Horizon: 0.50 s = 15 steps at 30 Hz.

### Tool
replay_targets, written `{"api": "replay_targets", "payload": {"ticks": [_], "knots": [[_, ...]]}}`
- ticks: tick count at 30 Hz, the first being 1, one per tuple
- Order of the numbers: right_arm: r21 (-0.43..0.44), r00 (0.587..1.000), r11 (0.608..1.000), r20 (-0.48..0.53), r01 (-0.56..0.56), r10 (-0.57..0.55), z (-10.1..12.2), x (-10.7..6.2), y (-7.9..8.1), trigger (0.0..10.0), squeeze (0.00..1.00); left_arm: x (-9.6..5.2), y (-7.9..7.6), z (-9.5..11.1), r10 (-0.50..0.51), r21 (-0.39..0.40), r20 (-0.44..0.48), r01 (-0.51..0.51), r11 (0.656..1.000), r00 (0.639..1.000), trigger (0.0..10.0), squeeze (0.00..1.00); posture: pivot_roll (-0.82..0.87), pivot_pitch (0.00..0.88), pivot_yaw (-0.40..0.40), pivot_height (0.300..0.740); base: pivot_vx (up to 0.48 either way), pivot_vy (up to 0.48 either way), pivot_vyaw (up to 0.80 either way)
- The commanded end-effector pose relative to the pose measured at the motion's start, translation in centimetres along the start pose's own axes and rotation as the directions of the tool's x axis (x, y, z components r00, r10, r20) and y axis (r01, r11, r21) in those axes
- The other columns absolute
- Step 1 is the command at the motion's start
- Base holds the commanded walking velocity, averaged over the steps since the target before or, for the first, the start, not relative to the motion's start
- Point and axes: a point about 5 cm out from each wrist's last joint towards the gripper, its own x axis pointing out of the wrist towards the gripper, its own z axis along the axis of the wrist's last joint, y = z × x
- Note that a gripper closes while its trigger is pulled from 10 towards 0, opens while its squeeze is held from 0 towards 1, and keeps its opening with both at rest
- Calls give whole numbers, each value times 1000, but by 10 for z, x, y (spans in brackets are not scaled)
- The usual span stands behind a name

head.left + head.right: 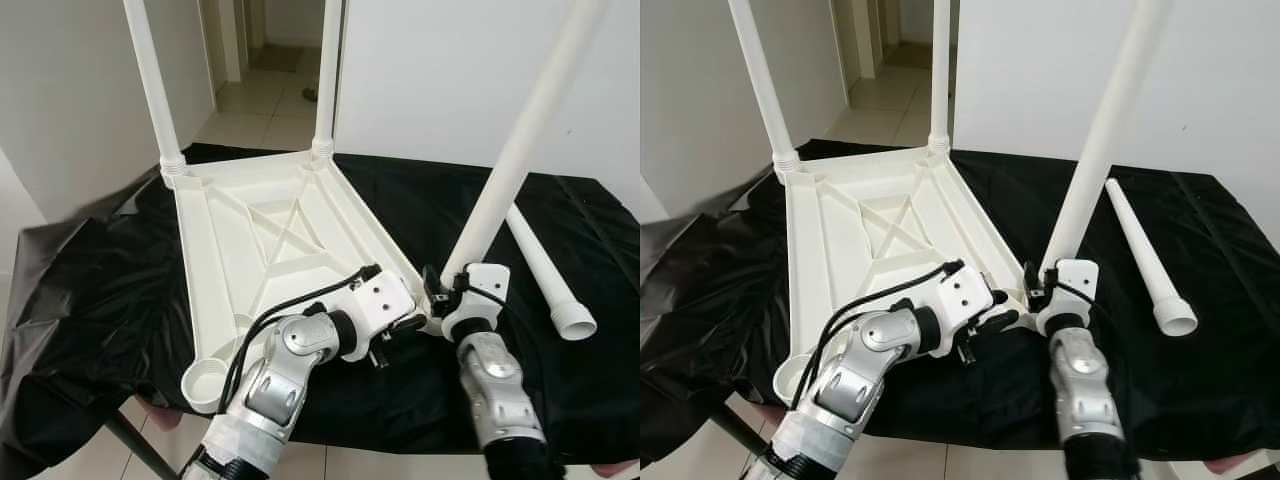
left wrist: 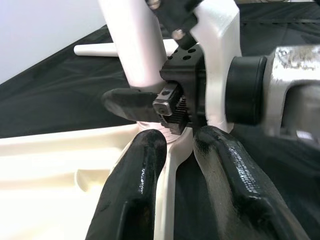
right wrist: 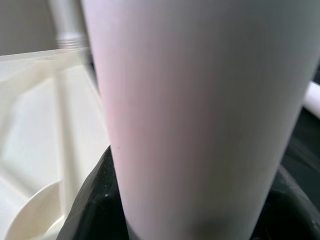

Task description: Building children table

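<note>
Seating third leg [image 1: 520, 140]: light, stiff, slick plastic, so I grip low near its base. Right hand [image 1: 447, 290] is clamped round it at the near corner, tilted toward 1 o'clock. Left hand [image 1: 405, 325], fingers parted, straddles upturned tabletop [image 1: 270, 240] rim. Spare leg [image 1: 545, 270] lies at 2 o'clock on counter [image 1: 90, 290].

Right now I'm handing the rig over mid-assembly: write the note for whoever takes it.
Right gripper: shut on the third leg near its lower end, holding it tilted at the tabletop's near right corner socket.
Left gripper: at that same corner, fingers straddling the tabletop's edge; I can't tell whether it grips.
Tabletop: upside down on the black cloth.
Done: two legs stand upright in the far corner sockets.
Left: seat the third leg straight, then fit the fourth leg, lying loose on the cloth to the right, into the empty near left socket.
</note>
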Motion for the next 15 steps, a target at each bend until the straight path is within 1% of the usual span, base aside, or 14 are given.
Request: {"api": "replay_targets", "payload": {"ticks": [1, 2, 3, 4, 5, 6, 7, 9, 13, 14, 15], "knots": [[-60, 980, 991, -151, 121, -128, -29, -10, -19, 10000, 0, 0, -2, -4, 174, -57, -4, -174, 983, 985, 10000, 0, -26, 31, -18, 740, 0, 0, 0], [-72, 965, 980, -173, 185, -195, -31, -14, -19, 10000, 0, 0, -2, -4, 175, -57, -5, -175, 983, 985, 10000, 0, -26, 31, -18, 740, 0, 0, 0], [-55, 958, 973, -173, 224, -230, -29, -19, -12, 10000, 0, 0, -2, -4, 176, -57, -5, -176, 983, 984, 10000, 0, -21, 36, -21, 740, 0, 0, 0], [-55, 958, 973, -173, 224, -230, -29, -19, -12, 10000, 0, 0, -2, -4, 176, -57, -5, -176, 983, 984, 10000, 0, -21, 36, -21, 740, 0, 0, 0], [-19, 959, 973, -164, 230, -230, -24, -22, 0, 10000, 0, 0, -2, -4, 178, -57, -6, -178, 982, 984, 10000, 0, -21, 36, -21, 740, 0, 0, 0], [-12, 961, 974, -164, 226, -225, -22, -22, 3, 10000, 0, 0, -2, -4, 179, -57, -6, -179, 982, 984, 10000, 0, -21, 36, -21, 740, 0, 0, 0], [-17, 963, 977, -167, 211, -210, -23, -22, 5, 10000, 0, 0, -2, -4, 180, -58, -6, -180, 982, 984, 10000, 0, -21, 38, -23, 740, 0, 0, 0], [-33, 960, 975, -169, 221, -223, -23, -22, 2, 10000, 0, 0, -2, -4, 180, -59, -5, -180, 982, 984, 10000, 0, -20, 38, -25, 740, 0, 0, 0], [-32, 958, 973, -169, 231, -233, -23, -22, 0, 10000, 0, 0, -2, -4, 181, -60, -6, -181, 982, 983, 10000, 0, -20, 38, -25, 740, 0, 0, 0], [-32, 956, 971, -170, 235, -237, -23, -22, 1, 10000, 129, -1, -2, -4, 182, -60, -6, -182, 981, 983, 10000, 0, -20, 40, -26, 740, 0, 0, 0], [-25, 958, 972, -166, 235, -235, -22, -22, 1, 10000, 1000, -1, -2, -4, 183, -60, -7, -183, 981, 983, 10000, 0, -20, 40, -26, 740, 0, 0, 0]]}}
